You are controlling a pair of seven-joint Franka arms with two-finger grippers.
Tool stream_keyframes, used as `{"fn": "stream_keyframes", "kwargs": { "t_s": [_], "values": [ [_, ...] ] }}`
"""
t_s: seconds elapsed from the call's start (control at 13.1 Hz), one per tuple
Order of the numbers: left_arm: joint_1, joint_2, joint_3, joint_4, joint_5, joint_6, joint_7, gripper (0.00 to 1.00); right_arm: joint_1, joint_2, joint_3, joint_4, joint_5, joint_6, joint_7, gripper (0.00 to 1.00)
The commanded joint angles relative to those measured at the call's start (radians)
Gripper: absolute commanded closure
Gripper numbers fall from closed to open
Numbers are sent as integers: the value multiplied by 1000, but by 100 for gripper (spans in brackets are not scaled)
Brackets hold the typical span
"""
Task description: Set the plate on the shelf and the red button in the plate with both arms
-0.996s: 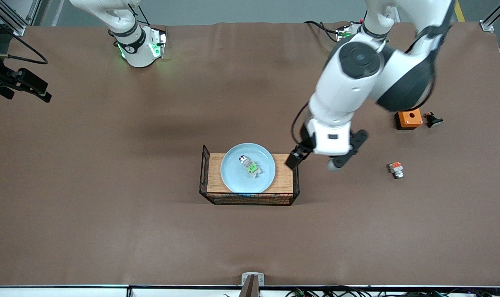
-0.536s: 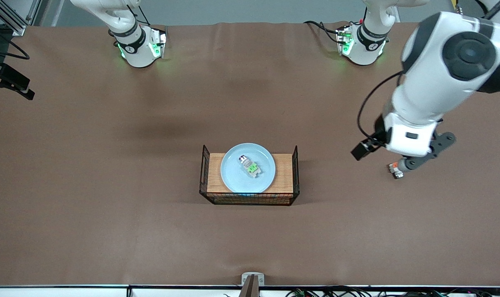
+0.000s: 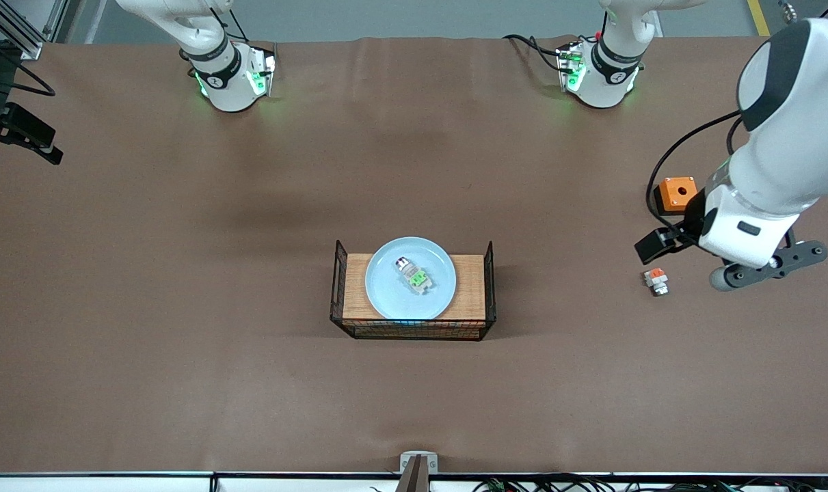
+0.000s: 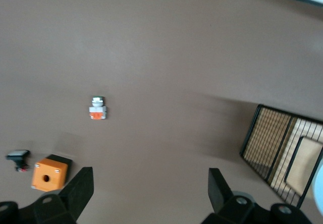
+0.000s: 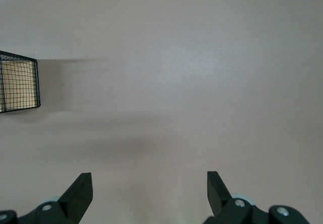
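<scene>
The pale blue plate [image 3: 385, 290] lies on the wooden floor of a wire basket [image 3: 414, 331] at the middle of the table. The red button [image 3: 414, 275], a white piece with a green patch, lies on the plate. My left gripper [image 4: 150, 179] is open and empty. It hangs high over bare table at the left arm's end, near the orange box. My right gripper [image 5: 149, 181] is open and empty, high over bare table at the right arm's end. The right arm waits.
A white piece with an orange-red patch [image 3: 656, 281] lies on the table, also in the left wrist view [image 4: 97, 108]. An orange box [image 3: 677, 193] sits farther from the front camera. A black mushroom button [image 4: 18, 159] lies beside it. The basket's wire wall [image 5: 20, 82] shows in the right wrist view.
My left arm has swung away from the basket toward the left arm's end of the table, past the orange-patch piece. The plate and the red button have not moved.
</scene>
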Motion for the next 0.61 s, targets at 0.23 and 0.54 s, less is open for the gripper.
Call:
{"fn": "stream_keyframes", "kwargs": {
  "t_s": [0.23,0.54],
  "values": [
    [99,-108,-4,-36,9,-86,235,0,-4,0,1,11,6,-13,-14,0],
    [145,-157,-9,-92,-32,-83,269,0,-2,0,1,11,6,-11,-14,0]
  ]
}}
